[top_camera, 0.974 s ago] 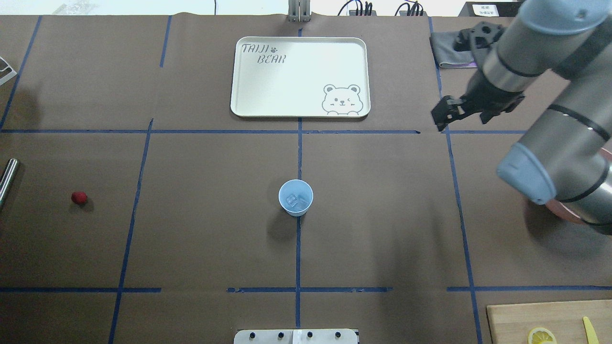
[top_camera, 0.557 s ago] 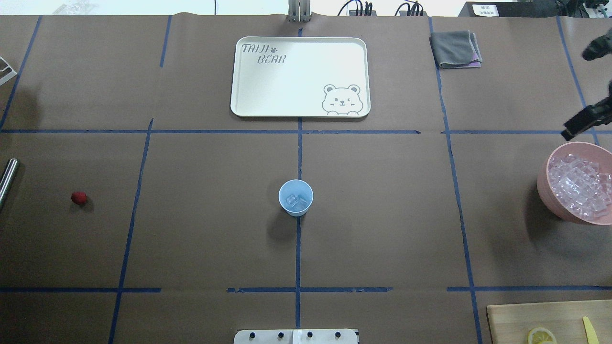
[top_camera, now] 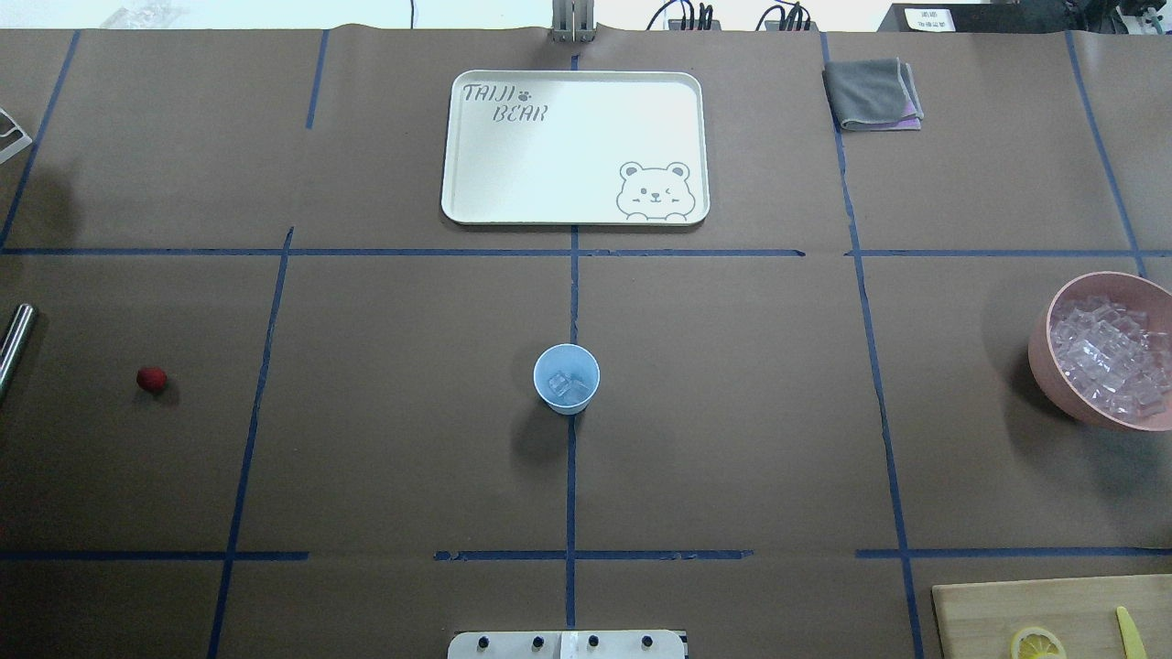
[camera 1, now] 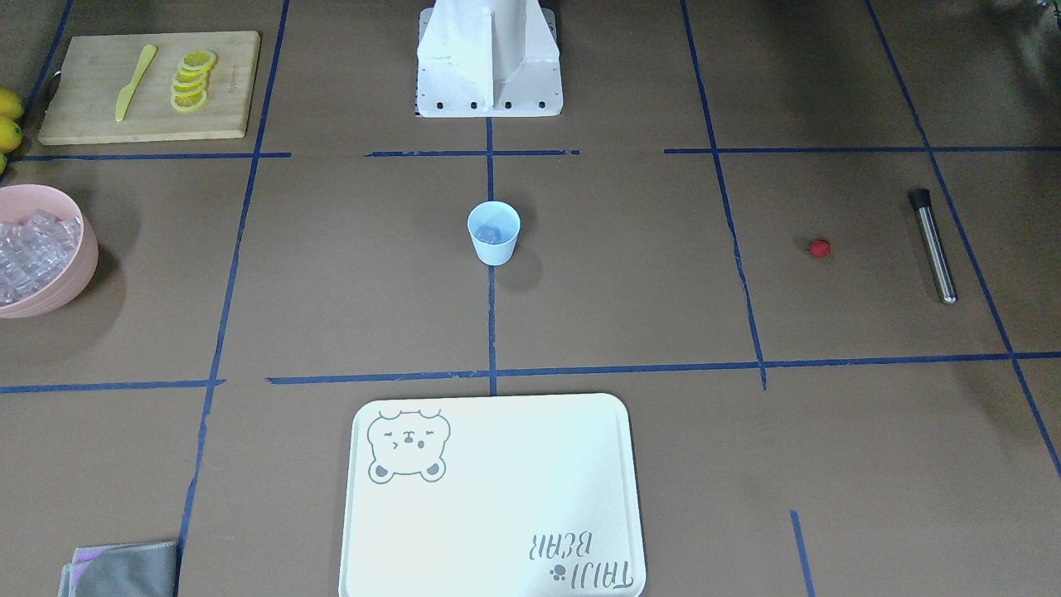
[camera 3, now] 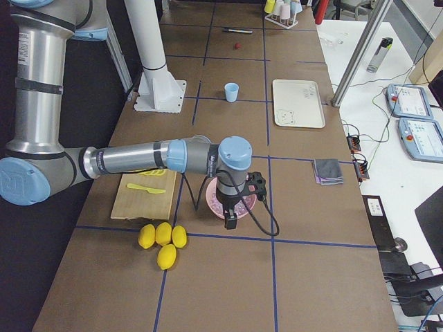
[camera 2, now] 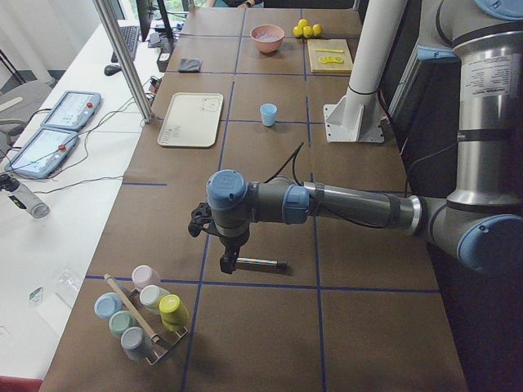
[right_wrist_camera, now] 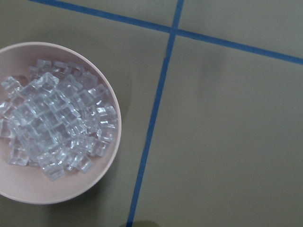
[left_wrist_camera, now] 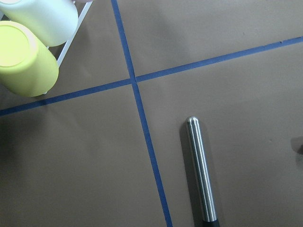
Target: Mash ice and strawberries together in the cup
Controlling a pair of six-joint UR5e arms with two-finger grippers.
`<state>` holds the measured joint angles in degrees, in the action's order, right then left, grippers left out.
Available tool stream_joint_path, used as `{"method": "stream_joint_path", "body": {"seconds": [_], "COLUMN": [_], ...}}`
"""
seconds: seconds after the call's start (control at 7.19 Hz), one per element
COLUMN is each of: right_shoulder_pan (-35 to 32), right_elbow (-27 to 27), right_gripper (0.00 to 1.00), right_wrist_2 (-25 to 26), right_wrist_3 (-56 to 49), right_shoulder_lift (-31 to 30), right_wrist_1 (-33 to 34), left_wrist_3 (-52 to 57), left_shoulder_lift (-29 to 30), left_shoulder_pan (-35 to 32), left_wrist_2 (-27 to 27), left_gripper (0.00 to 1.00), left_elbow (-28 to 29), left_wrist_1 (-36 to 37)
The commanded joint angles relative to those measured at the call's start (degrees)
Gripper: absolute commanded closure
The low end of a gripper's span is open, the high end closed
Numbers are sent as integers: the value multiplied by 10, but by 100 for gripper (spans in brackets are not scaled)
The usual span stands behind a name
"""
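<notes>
Some clear ice cubes (top_camera: pixel 568 385) lay in the bottom of a small pale blue cup (top_camera: pixel 545 366) that stood upright on the centre tape line of the brown-papered table (top_camera: pixel 732 412), in front of the robot's white base (camera 1: pixel 489 66). One small red strawberry (top_camera: pixel 151 378) sat alone on the paper well away on the robot's left, outside the cup. A steel rod (camera 1: pixel 932 245), black-tipped at one end, lay just beyond it towards the table's left end. On the far side of the cup from the robot, a cream tray (top_camera: pixel 549 165) printed with a cartoon bear rested flat, and a folded grey cloth (top_camera: pixel 873 93) lay off to its right. A pink bowl (top_camera: pixel 1039 352) holding a heap of ice (top_camera: pixel 1103 355) stood near the table's right end, well apart from the cup. Near it, a wooden board (camera 1: pixel 83 116) carried a row of lemon slices (camera 1: pixel 192 80) and a yellow knife (camera 1: pixel 135 81), with whole lemons (camera 3: pixel 164 234) beside the board. The left gripper (camera 2: pixel 228 265) hung pointing down over the steel rod, near a rack of pastel cups (camera 2: pixel 143 314), and the right gripper (camera 3: pixel 230 220) hung over the pink bowl. Each was empty but appeared only in a side view, so whether its fingers were parted or closed could not be told. The left wrist camera looked down on the rod and two of the rack's cups, the right on the bowl of ice.
</notes>
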<state>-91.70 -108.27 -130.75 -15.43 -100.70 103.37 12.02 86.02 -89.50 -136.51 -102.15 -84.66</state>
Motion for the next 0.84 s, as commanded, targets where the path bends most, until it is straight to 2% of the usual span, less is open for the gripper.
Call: {"method": "stream_joint_path", "body": {"seconds": [0.0, 0.28, 0.56, 0.7], "right_shoulder_pan": [-22, -22, -22, -22], "right_elbow": [3, 9, 9, 9], "right_gripper": [1, 1, 1, 1], "right_wrist_2": [-13, -13, -14, -14], "right_wrist_3": [3, 6, 6, 6], "right_shoulder_lift": [-22, -20, -22, -22], "right_wrist_1": [0, 0, 0, 0], "left_wrist_3": [-8, -11, -15, -60], "left_shoulder_lift": [6, 6, 2, 1], "left_shoulder_pan": [1, 2, 31, 41], "left_wrist_2": [-3, -3, -5, -5], "left_gripper": [0, 0, 0, 0], "left_elbow": [2, -9, 24, 34], "left_wrist_1": [-2, -15, -38, -52]}}
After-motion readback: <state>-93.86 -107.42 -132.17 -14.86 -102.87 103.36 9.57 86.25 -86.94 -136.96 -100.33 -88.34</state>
